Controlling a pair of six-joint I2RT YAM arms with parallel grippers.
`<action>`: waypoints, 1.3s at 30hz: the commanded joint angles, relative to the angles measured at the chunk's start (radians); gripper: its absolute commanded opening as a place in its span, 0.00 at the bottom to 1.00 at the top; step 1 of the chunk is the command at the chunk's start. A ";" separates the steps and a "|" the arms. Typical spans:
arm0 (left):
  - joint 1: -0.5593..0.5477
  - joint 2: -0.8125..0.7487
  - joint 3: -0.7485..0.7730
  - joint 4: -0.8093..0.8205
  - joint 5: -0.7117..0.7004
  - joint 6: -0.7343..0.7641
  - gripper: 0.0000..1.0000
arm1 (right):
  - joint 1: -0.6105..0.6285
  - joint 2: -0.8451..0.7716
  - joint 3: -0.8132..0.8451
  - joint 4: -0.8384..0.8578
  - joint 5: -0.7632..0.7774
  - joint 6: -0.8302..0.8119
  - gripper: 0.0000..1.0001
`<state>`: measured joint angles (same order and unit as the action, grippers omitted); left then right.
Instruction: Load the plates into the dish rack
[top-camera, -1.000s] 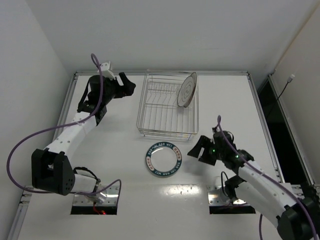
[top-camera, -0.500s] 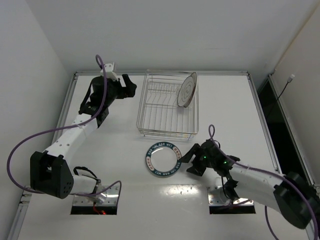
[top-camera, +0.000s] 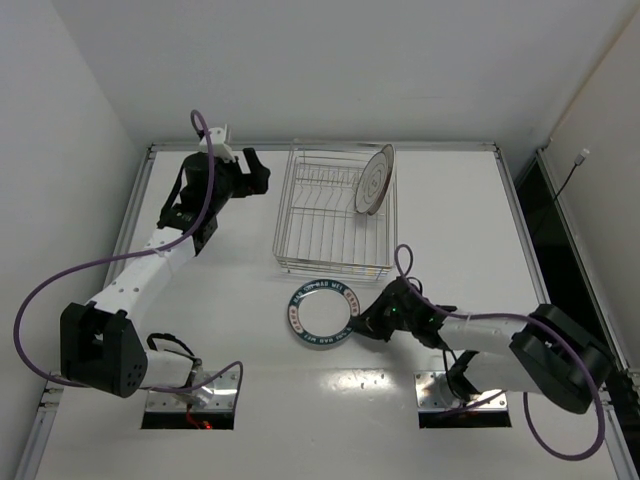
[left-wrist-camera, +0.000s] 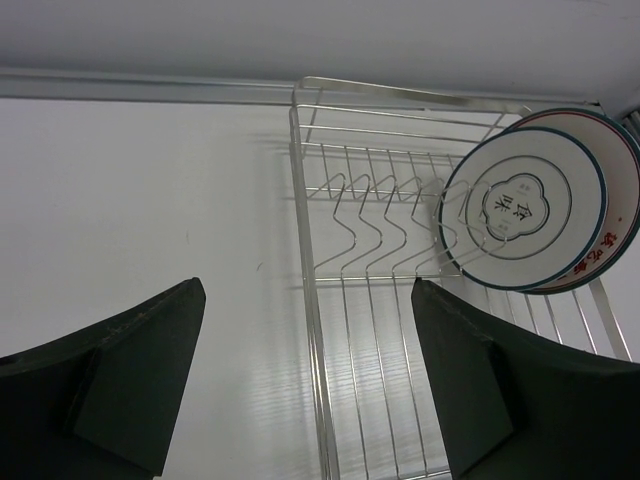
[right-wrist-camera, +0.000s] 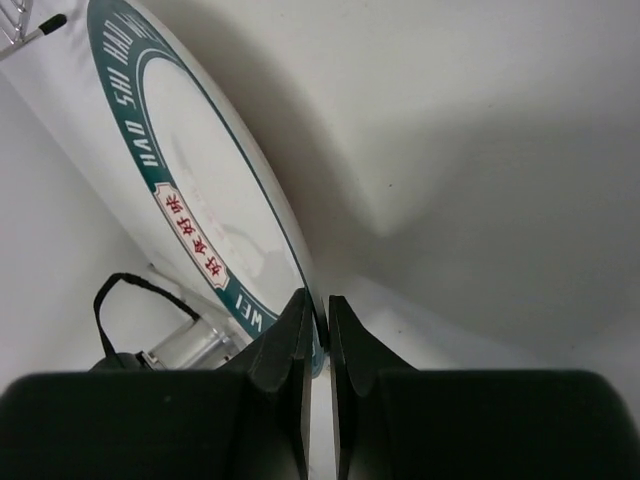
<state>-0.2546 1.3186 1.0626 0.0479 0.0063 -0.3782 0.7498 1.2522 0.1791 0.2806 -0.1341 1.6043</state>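
A white plate with a dark blue lettered rim (top-camera: 322, 315) lies on the table in front of the dish rack (top-camera: 335, 268). My right gripper (top-camera: 365, 322) is shut on this plate's right rim. In the right wrist view the rim of the plate (right-wrist-camera: 190, 170) runs between the closed right gripper (right-wrist-camera: 318, 305). Two plates stand on edge at the rack's back right (top-camera: 375, 180). One is a pale grey plate with a dark centre motif (left-wrist-camera: 520, 205), and only the rim of the plate behind it (left-wrist-camera: 622, 215) shows. My left gripper (top-camera: 262, 175) hovers open beside the rack's left wall (left-wrist-camera: 310, 300), holding nothing.
The rack's prong rows (left-wrist-camera: 370, 215) to the left of the standing plates hold nothing. A raised rail (top-camera: 320, 146) runs along the table's back edge. A dark gap (top-camera: 545, 230) borders the table on the right.
My right gripper has come down and left to the lettered plate and shut on its right rim. The plate has shifted slightly left. The left arm has hardly moved.
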 joint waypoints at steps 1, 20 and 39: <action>-0.003 -0.024 0.017 0.020 -0.020 0.010 0.82 | 0.013 -0.037 0.062 -0.154 0.034 -0.027 0.00; -0.003 -0.073 0.042 -0.069 -0.249 0.024 0.82 | 0.390 -0.276 1.029 -1.374 0.860 -0.392 0.00; -0.003 -0.073 0.042 -0.079 -0.358 0.024 0.82 | -0.176 0.461 1.597 -0.676 1.004 -1.201 0.00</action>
<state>-0.2546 1.2671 1.0683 -0.0471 -0.3290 -0.3668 0.6491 1.6390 1.7149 -0.5465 1.0145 0.4580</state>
